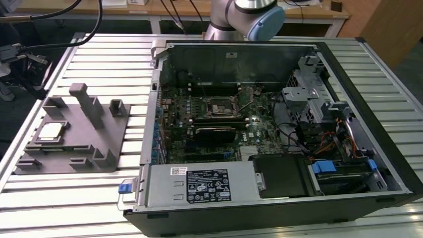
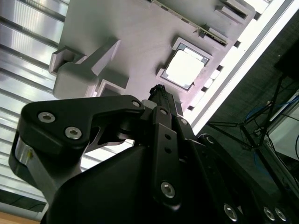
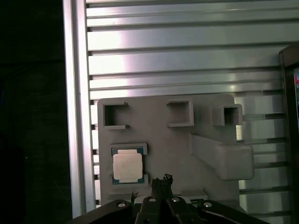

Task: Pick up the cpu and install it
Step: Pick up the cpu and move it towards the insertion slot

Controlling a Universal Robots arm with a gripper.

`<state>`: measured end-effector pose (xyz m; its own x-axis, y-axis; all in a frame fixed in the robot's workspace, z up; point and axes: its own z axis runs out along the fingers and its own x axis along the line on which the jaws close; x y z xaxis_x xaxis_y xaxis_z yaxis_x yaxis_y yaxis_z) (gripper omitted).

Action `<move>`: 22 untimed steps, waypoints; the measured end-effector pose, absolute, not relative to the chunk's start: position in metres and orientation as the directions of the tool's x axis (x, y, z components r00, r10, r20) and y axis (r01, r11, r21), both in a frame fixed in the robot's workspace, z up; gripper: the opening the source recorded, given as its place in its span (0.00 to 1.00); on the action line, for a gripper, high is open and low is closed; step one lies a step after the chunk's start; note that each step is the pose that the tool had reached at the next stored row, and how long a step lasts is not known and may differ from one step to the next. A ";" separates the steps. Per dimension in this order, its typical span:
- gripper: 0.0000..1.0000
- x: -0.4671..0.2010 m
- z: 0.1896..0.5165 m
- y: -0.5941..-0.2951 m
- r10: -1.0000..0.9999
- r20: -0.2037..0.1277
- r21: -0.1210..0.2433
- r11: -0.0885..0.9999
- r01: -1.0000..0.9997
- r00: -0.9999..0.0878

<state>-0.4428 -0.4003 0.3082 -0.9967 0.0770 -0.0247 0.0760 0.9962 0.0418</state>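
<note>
The cpu (image 1: 51, 131) is a small silver square lying flat in a recess of the grey fixture block (image 1: 79, 144), on the exterior view's left. Both wrist views show the cpu (image 2: 183, 69) (image 3: 127, 166) from above. My gripper (image 3: 162, 179) (image 2: 158, 91) hangs well above the fixture, a little to one side of the chip. Its black fingertips (image 3: 164, 178) are pressed together with nothing between them. The black-framed socket (image 1: 218, 105) sits on the motherboard inside the open computer case (image 1: 380, 148).
The fixture block carries one tall grey post (image 1: 80, 96) and several empty pockets (image 3: 180, 113). It rests on a ribbed metal table (image 1: 99, 49). The arm's base joint (image 1: 254, 15) stands behind the case. Drive cages and cables (image 1: 310, 99) fill the case's right side.
</note>
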 end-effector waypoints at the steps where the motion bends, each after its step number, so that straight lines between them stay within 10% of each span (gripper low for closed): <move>1: 0.11 -0.443 0.308 -0.400 0.077 -0.025 0.042 0.996 0.076 -0.997; 22: 0.11 -0.456 0.295 -0.400 0.077 -0.025 0.042 0.996 0.076 -0.997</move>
<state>-0.4557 -0.4003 0.2954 -0.9967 0.0770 -0.0245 0.0759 0.9962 0.0417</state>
